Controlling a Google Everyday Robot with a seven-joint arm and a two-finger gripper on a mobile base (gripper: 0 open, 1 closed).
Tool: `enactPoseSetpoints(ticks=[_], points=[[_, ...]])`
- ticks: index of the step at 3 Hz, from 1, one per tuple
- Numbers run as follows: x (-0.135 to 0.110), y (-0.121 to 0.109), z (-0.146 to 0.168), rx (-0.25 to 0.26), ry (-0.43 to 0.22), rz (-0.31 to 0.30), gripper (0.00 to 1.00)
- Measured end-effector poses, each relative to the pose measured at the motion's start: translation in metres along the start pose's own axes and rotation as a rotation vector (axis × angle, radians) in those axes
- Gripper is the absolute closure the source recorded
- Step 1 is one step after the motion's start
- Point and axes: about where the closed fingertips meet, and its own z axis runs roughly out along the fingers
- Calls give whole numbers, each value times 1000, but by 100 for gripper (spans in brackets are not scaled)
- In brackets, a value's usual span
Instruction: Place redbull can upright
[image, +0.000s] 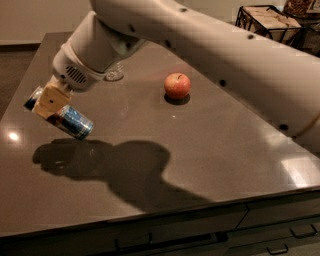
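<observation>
While tilted steeply above the table, redbull can sits clenched in hand, w/ apple well apart.

Cream arm, dark holes, vented wrist, tan fingers at left

Overall light: dim and warm — an indoor scene with a dark table.
Source: overhead, judging by where the shadows fall.
Glare: one small bright spot on the tabletop at the far left, and a broad pale sheen near the right edge.
Arm: pale, the brightest thing in view.
Gripper: at the left, above the table, clamped on the redbull can — the can's blue side catches a highlight.
Shadows: a large dark patch from arm and gripper spreads across the near tabletop; a small tight one sits under the apple.
</observation>
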Motion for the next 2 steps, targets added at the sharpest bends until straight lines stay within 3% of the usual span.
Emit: enactPoseSetpoints(ticks=[1, 2], points=[[1, 1, -17, 32, -207, 1, 100], [14, -15, -46, 89, -387, 38, 100]])
